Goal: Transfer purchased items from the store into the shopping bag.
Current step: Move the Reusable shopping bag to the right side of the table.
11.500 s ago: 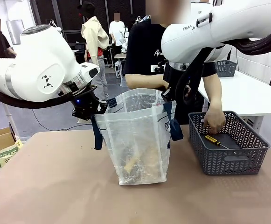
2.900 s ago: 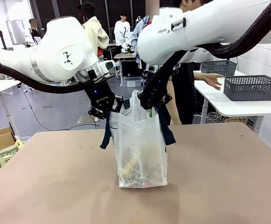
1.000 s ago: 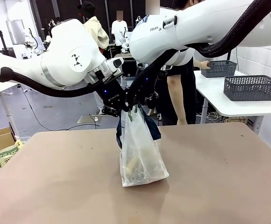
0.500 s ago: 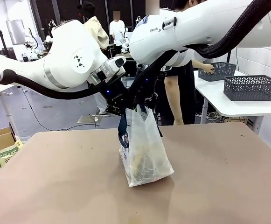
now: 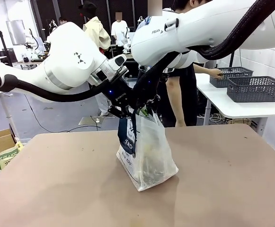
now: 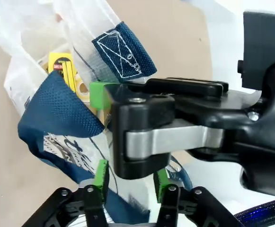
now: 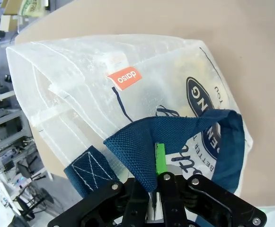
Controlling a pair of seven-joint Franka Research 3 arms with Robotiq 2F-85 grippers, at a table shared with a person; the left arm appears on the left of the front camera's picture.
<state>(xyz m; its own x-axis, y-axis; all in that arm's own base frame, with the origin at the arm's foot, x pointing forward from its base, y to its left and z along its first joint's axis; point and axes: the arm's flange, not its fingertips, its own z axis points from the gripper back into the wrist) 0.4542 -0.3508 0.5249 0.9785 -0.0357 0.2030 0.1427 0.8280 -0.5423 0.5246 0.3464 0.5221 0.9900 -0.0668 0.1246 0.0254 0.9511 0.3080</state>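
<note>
Left tool (image 6: 131, 177), opening, and right tool (image 7: 156, 165), clamped on a navy strap handle (image 7: 184, 130), now meet — the translucent whitish plastic shopping bag (image 5: 151, 153), wide open earlier, leans pinched shut on the brown desk (image 5: 222, 184), goods (image 6: 64, 71) inside; loading looks finished.

A flat, light-brown rectangular surface (image 5: 57, 189) spans the foreground. One thing stands on it, near its middle: a translucent whitish plastic shopping bag (image 5: 149, 156) with navy strap handles and a navy oval print. The bag is tilted, and a shadow lies under its lower edge. How much of its base touches the surface cannot be told. Behind and to the right, well apart, a white surface (image 5: 232, 111) carries two dark grey lattice-walled plastic baskets (image 5: 255, 89), one just behind the other.
</note>
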